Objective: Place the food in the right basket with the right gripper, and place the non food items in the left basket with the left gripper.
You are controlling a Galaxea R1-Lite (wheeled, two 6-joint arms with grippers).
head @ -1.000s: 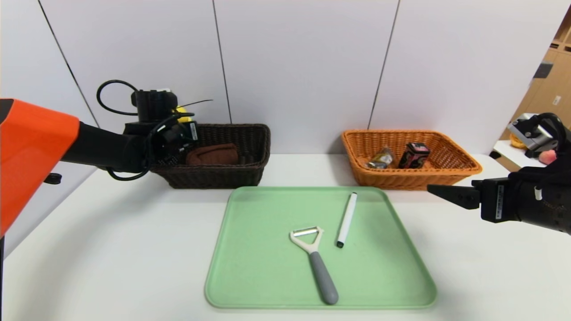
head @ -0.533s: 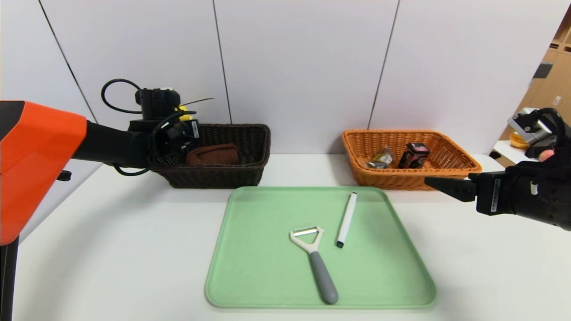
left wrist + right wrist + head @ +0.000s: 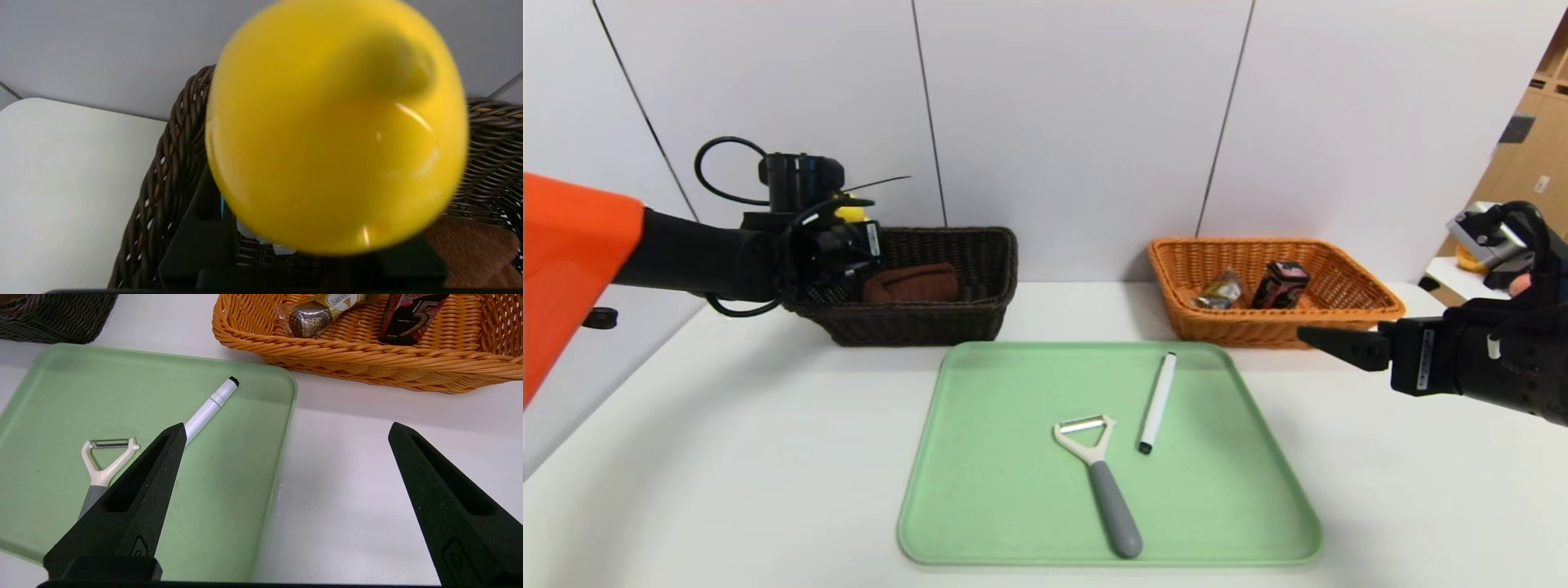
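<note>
My left gripper [image 3: 843,233] is shut on a round yellow object [image 3: 335,126], also seen as a yellow patch [image 3: 852,214], over the far-left corner of the dark brown left basket [image 3: 980,245]. A brown cloth item [image 3: 911,282] lies in that basket. A white pen [image 3: 1157,402] and a grey-handled peeler [image 3: 1098,474] lie on the green tray [image 3: 980,490]. My right gripper [image 3: 1327,343] hangs open and empty [image 3: 286,428] above the tray's right edge, in front of the orange right basket [image 3: 1339,314].
The orange basket holds a gold-wrapped snack [image 3: 1221,291] and a dark packet [image 3: 1281,283]. A white wall stands close behind both baskets. Bare white table [image 3: 727,457] lies left and right of the tray.
The left arm has wavered over the dark basket's corner, ending a little higher and farther left, still holding the yellow object. The right gripper has edged slightly left.
</note>
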